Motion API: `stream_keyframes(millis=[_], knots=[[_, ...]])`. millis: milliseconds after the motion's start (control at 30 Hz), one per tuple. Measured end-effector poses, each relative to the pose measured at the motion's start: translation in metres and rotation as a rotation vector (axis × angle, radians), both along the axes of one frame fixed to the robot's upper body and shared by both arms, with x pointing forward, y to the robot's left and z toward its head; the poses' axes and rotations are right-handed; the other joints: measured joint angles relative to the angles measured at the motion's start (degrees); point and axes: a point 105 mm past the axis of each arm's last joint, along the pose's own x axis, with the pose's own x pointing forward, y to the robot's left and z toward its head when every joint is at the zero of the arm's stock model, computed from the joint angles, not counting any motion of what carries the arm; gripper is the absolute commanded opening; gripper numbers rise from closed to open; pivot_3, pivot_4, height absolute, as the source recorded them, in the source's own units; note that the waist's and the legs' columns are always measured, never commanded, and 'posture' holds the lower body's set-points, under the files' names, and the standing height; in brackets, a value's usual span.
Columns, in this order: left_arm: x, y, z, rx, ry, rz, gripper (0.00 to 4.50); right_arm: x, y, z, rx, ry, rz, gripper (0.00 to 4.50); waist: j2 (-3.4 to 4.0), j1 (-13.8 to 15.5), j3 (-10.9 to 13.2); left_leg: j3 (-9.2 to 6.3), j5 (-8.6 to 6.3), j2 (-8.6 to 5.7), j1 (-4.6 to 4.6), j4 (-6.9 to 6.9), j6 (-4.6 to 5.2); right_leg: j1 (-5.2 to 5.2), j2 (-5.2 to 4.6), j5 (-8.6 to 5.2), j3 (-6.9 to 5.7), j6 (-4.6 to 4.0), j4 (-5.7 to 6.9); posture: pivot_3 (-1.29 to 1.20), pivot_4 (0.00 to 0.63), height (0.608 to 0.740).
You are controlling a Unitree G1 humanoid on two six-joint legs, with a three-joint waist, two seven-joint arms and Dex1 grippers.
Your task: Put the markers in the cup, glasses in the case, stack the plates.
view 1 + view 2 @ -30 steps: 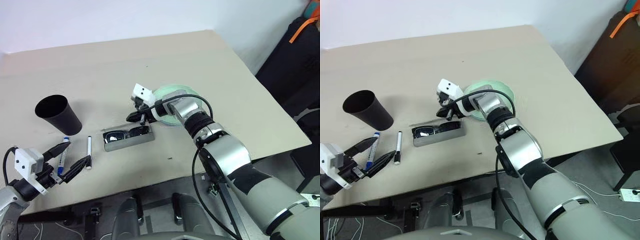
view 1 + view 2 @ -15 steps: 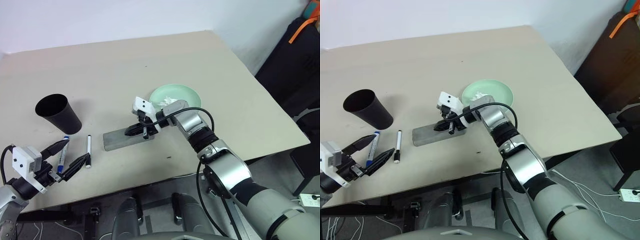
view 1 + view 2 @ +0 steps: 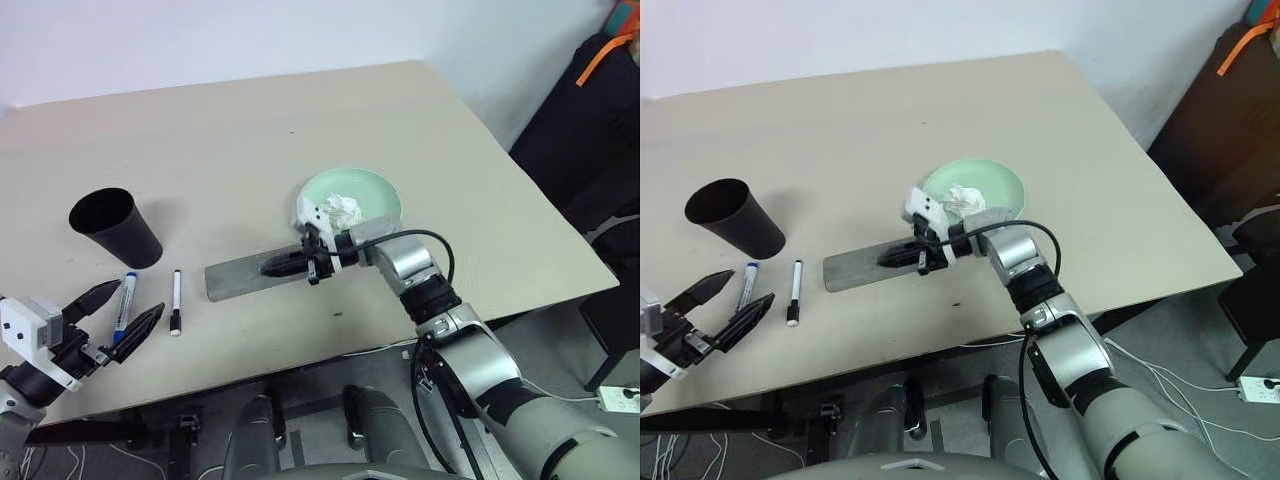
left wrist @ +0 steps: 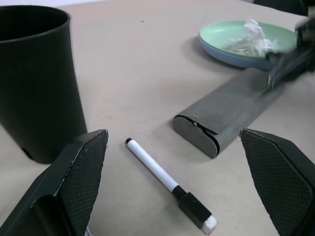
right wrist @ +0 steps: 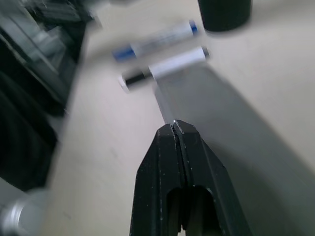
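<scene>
Resting its closed fingers over the shut lid, your right gripper (image 3: 272,267) sits above the right half of the case (image 3: 250,277), which lies in the middle of the table (image 3: 250,130) toward its front edge. No glasses lie out on the table, so they are presumably inside and that step looks done. The plates (image 3: 352,195) read as stacked just behind the case toward the right edge, mint green on light blue, with a crumpled tissue (image 3: 340,209) on top.

What remains is the markers. The blue-capped marker (image 3: 124,301) and the black-capped marker (image 3: 176,300) lie side by side near the front-left corner, just in front of the cup (image 3: 115,227). Your left gripper (image 3: 112,315) hovers over that front edge, fingers spread wide and holding nothing. Bring it down over one barrel, close across it, then lift and drop it into the cup.
</scene>
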Motion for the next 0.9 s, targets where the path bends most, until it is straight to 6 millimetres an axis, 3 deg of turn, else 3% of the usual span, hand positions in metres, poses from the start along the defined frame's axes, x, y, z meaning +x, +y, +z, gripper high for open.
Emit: stream_keyframes(millis=[133, 167, 200, 233, 267, 300, 333, 400, 467, 500, 533, 633, 733, 900], knots=[[0.000, 0.002, 0.004, -0.030, 0.006, 0.038, 4.50, 0.002, 0.004, 0.000, -0.018, -0.072, 0.005, 0.02, 0.02, 0.0, 0.0, -0.11, 0.00, 0.28, 0.01, -0.02, 0.00, 0.13, 0.34, 0.26, -0.01, -0.20, -0.30, 0.00, 0.150, 0.735], [-0.001, 0.005, 0.003, -0.031, 0.013, 0.059, 4.50, 0.001, 0.004, 0.001, -0.014, -0.070, 0.013, 0.02, 0.27, 0.0, 0.0, 0.03, 0.00, 0.87, -0.12, -0.08, 0.00, 0.40, 0.82, 0.72, -0.06, -0.22, -0.91, 0.00, 0.150, 0.735], [-0.001, 0.008, 0.002, -0.034, 0.025, 0.085, 4.50, 0.000, 0.003, 0.002, -0.007, -0.057, 0.019, 0.02, 0.40, 0.4, 0.0, 0.47, 0.06, 1.48, -0.25, -0.63, -0.10, 0.37, 0.60, 0.82, -0.62, -0.72, -0.32, 0.00, 0.150, 0.735], [0.000, 0.010, 0.001, -0.038, 0.032, 0.110, 4.50, -0.001, 0.000, 0.004, 0.008, -0.032, 0.027, 0.02, -0.04, 0.9, 0.0, 1.83, 0.22, 1.96, 0.25, -0.95, -0.30, 0.39, -0.26, -1.35, -1.99, -2.19, 2.31, 0.00, 0.150, 0.735], [-0.001, 0.013, -0.001, -0.043, 0.044, 0.138, 4.50, -0.003, -0.002, 0.011, 0.039, -0.009, 0.039, 0.02, -0.85, 1.6, 0.0, 2.93, 0.53, 1.88, 1.25, -0.85, -0.75, 0.46, -0.64, -3.53, -1.94, -2.19, 4.01, 0.00, 0.150, 0.735], [-0.004, 0.016, -0.004, -0.047, 0.063, 0.165, 4.50, -0.005, -0.002, 0.019, 0.072, 0.004, 0.057, 0.02, -1.15, 1.8, 0.2, 2.79, 0.63, 1.28, 1.96, -0.09, -0.97, 0.31, -1.12, -4.14, -1.68, -1.20, 4.38, 0.00, 0.150, 0.735], [-0.008, 0.018, -0.007, -0.055, 0.087, 0.187, 4.50, -0.008, -0.003, 0.027, 0.102, 0.011, 0.075, 0.02, -0.87, 2.0, 0.2, 0.80, 0.59, 0.54, 2.03, 0.48, -1.04, 0.49, -0.97, -4.18, -1.70, -1.19, 4.30, 0.00, 0.150, 0.735], [-0.010, 0.023, -0.008, -0.089, 0.117, 0.222, 4.50, -0.011, -0.009, 0.045, 0.152, 0.008, 0.104, 0.19, -0.19, 2.2, 0.3, -3.70, -0.56, -1.45, 2.11, 2.22, -2.22, 0.80, -1.24, -4.11, -3.13, -1.10, 3.97, 0.00, 0.150, 0.735], [-0.013, 0.024, -0.008, -0.112, 0.138, 0.240, 4.50, -0.014, -0.013, 0.052, 0.182, 0.027, 0.124, 0.60, 0.40, 1.7, 0.6, -5.43, -1.24, -1.27, 2.09, 2.33, -2.14, 1.90, -0.98, -3.77, -4.61, -1.04, 2.52, 0.00, 0.150, 0.735], [-0.013, 0.025, -0.008, -0.118, 0.142, 0.249, 4.50, -0.015, -0.014, 0.054, 0.191, 0.033, 0.128, 0.91, 1.00, 1.4, 0.6, -5.93, -1.28, -0.88, 1.83, 2.11, -2.08, 2.40, -0.39, -2.92, -5.14, -0.81, 1.00, 0.00, 0.150, 0.735], [-0.013, 0.027, -0.006, -0.109, 0.143, 0.262, 4.50, -0.014, -0.014, 0.055, 0.197, 0.035, 0.127, 1.25, 1.33, 1.2, 0.5, -6.12, -1.29, -0.27, 1.35, 1.74, -2.06, 2.88, 0.31, -2.07, -5.34, -0.82, -0.51, 0.00, 0.150, 0.735], [-0.011, 0.030, -0.006, -0.083, 0.151, 0.297, 4.50, -0.014, -0.017, 0.057, 0.205, 0.041, 0.126, 2.30, 0.60, 1.4, 0.3, -4.92, -1.28, -0.58, 1.19, 2.11, -2.05, 1.83, -0.33, -1.88, -4.39, -0.82, 1.03, 0.00, 0.150, 0.735], [-0.005, 0.042, -0.010, 0.006, 0.187, 0.398, 4.50, -0.013, -0.022, 0.060, 0.216, 0.024, 0.116, 3.37, 0.63, 2.0, 0.3, -4.51, -1.28, -0.69, 1.09, 1.75, -2.06, 1.32, -0.16, -1.83, -4.61, -0.91, 0.85, 0.00, 0.150, 0.735], [0.009, 0.046, -0.019, 0.038, 0.227, 0.453, 4.50, -0.013, -0.025, 0.077, 0.296, -0.084, 0.089, 3.37, 0.60, 2.8, 0.3, -4.41, -1.21, -0.51, 1.13, 1.79, -1.98, 1.16, 0.26, -1.76, -4.52, -0.88, 1.14, 0.00, 0.150, 0.735]])
